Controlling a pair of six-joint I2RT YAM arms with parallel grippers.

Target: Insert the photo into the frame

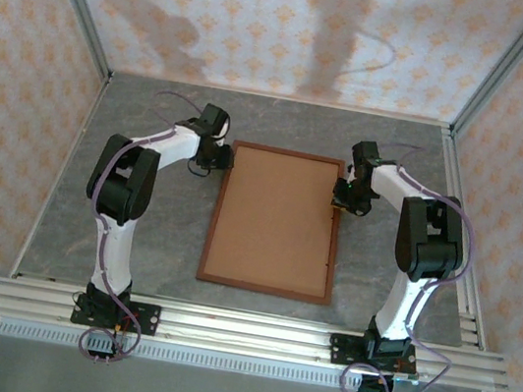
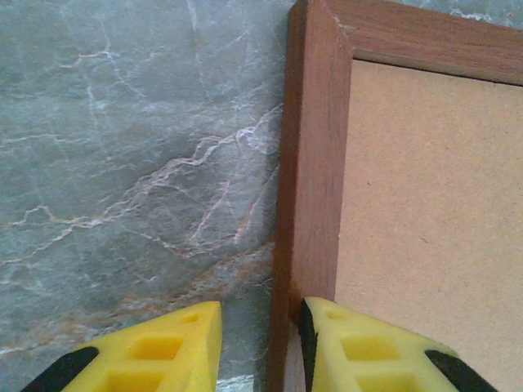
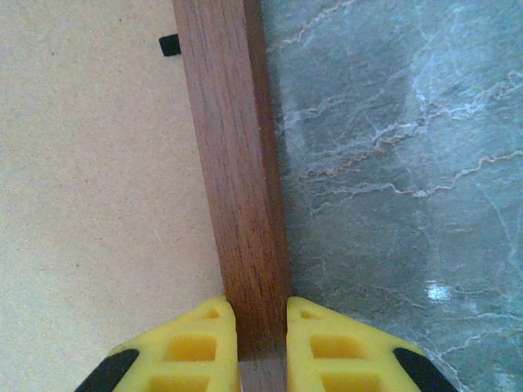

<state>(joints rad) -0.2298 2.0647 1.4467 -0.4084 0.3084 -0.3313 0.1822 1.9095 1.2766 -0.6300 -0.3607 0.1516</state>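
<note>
The frame (image 1: 285,151), thin reddish-brown moulding, lies flat in the middle of the table with a plain brown board (image 1: 276,220) filling it. The photo is hidden. My left gripper (image 1: 215,161) is at the frame's far left corner. In the left wrist view the left gripper (image 2: 260,314) is open at the left moulding (image 2: 315,163): the right finger is over its top, and the left finger stands apart over the table. My right gripper (image 1: 342,201) is on the right side near the far corner. There the right gripper (image 3: 260,304) is shut on the moulding (image 3: 233,163), one finger on each side.
The grey marble tabletop (image 1: 136,236) surrounds the frame. Patterned walls with metal posts close in the left, back and right. Aluminium rails (image 1: 240,330) carrying both arm bases run along the near edge. A small black tab (image 3: 169,45) sits on the board by the right moulding.
</note>
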